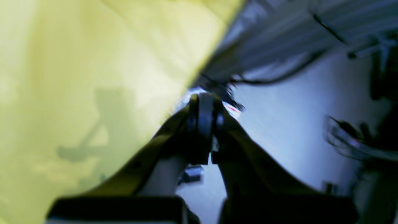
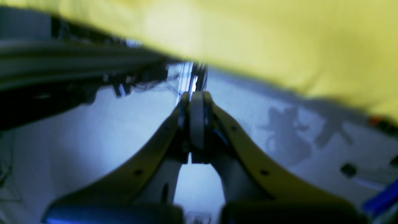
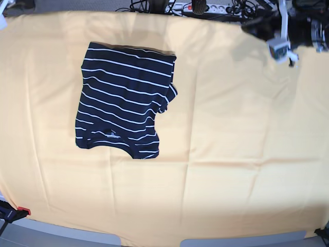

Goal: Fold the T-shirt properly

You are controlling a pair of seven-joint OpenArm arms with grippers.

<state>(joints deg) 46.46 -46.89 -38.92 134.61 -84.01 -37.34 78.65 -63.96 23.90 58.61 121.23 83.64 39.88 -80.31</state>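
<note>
While wrist views blur, both fingers (image 1: 205, 124) (image 2: 196, 121) pressed together, empty; T-shirt (image 3: 123, 105) folded, sleeve sticking out at the right.

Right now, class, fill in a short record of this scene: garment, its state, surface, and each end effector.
garment: T-shirt, dark with thin white stripes
state: folded into a compact block, one edge uneven on the right side
surface: yellow cloth, T-shirt lying left of centre
left end effector: shut, empty, off the cloth
right end effector: shut, empty, off the cloth
contact with T-shirt: none
</note>
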